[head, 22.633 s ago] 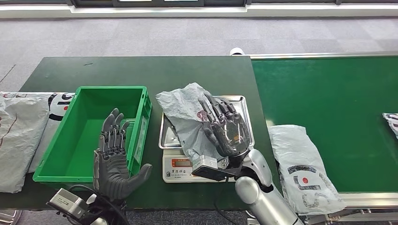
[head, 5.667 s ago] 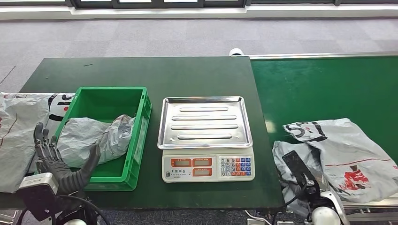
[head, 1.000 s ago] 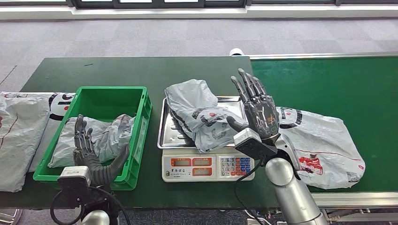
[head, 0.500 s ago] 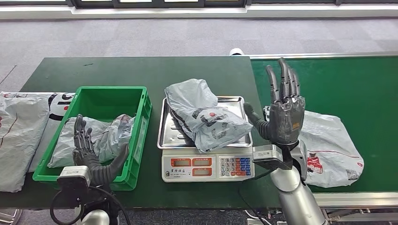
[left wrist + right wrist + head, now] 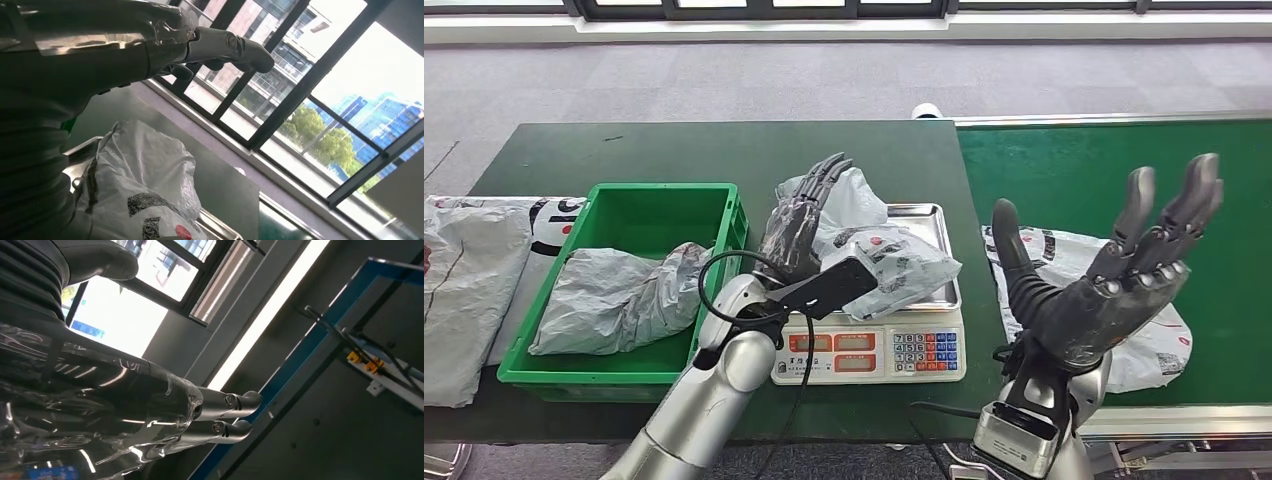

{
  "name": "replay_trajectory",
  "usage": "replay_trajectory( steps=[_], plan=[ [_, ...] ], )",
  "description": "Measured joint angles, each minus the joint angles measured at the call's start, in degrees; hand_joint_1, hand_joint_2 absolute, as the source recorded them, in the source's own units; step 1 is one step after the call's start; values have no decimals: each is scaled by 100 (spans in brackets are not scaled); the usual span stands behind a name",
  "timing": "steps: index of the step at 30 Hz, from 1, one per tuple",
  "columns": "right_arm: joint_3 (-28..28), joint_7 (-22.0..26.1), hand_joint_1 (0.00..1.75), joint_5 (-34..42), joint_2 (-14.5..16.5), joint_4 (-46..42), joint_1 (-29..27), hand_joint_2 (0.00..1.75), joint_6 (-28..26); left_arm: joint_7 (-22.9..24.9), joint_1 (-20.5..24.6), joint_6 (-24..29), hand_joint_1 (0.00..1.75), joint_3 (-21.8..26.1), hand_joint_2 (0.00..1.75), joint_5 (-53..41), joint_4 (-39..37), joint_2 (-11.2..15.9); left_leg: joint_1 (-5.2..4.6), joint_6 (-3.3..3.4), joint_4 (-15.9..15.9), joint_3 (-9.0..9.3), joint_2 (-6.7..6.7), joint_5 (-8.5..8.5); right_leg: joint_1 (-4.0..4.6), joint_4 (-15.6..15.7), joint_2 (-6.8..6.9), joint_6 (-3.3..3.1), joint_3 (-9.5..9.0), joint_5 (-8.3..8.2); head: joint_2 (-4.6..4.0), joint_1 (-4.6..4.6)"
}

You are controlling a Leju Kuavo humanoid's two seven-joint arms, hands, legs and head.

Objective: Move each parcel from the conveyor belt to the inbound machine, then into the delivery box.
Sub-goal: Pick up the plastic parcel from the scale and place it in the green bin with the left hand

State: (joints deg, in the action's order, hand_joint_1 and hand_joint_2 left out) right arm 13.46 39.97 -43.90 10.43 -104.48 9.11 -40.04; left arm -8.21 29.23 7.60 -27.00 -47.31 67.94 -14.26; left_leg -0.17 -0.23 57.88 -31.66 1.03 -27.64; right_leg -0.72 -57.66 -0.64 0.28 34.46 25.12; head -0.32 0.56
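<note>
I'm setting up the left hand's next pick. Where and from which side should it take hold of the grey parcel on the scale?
Probably the raised, crumpled end of the grey parcel nearest the green box, coming from that side. The bag bunches up there, giving loose folds to close on, and the left hand is already moving above it. The other end lies flatter on the scale's tray.

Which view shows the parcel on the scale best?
The head view: the parcel lies whole on the scale, with the left hand over its near-left part. The left wrist view catches one crumpled end; the right wrist view faces elsewhere.
</note>
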Motion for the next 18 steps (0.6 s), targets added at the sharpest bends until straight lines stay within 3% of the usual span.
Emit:
replay_trajectory(
  steps=[6,18],
  plan=[
    [-2,-3,0,77,152,-119,-87,175,0,108,684,-102,0,-482,175,-225,-1120,-213,-4,2,0,0,-7,1,-3,0,-9,1,7,-2,0,1],
    [-2,-172,0,72,203,-167,-131,175,0,246,1120,-199,0,-600,175,-265,-2001,-349,-1,2,-2,-5,-8,1,-1,0,-13,1,9,-1,0,1]
  ],
)
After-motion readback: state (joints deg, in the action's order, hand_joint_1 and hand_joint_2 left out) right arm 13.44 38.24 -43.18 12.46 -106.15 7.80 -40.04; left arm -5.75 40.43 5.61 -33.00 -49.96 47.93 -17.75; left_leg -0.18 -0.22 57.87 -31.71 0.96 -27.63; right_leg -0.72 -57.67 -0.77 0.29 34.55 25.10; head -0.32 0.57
